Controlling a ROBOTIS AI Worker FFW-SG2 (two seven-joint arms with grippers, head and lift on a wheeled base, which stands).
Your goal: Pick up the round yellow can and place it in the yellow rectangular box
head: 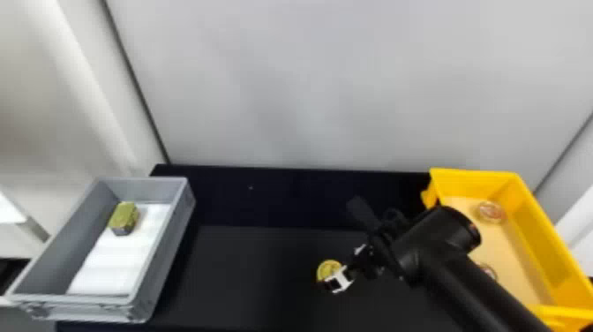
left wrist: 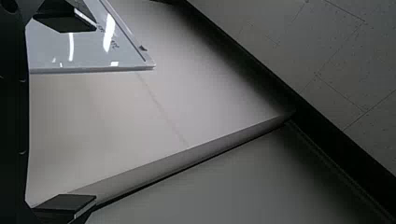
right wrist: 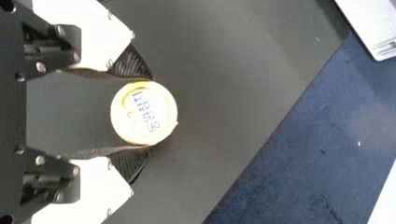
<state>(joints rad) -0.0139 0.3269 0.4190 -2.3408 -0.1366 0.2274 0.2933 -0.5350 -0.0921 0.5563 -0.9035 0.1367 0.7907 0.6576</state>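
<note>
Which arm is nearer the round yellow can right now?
Right. The right tool has a finger against each side of the can; the left tool is open and away from it, facing a pale panel.

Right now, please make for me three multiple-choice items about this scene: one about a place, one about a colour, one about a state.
1. Where is the green piece?
A) yellow box
B) grey box
C) black table

2. What colour is the sheet near it?
A) blue
B) red
C) white

3. How are the fingers of the right gripper?
A) against the round yellow can
B) apart, touching nothing
C) around the green piece

1 B: the head view shows it within the grey walls.
2 C: the sheet looks plain white there.
3 A: in the right wrist view they meet the can on opposite sides.
</note>
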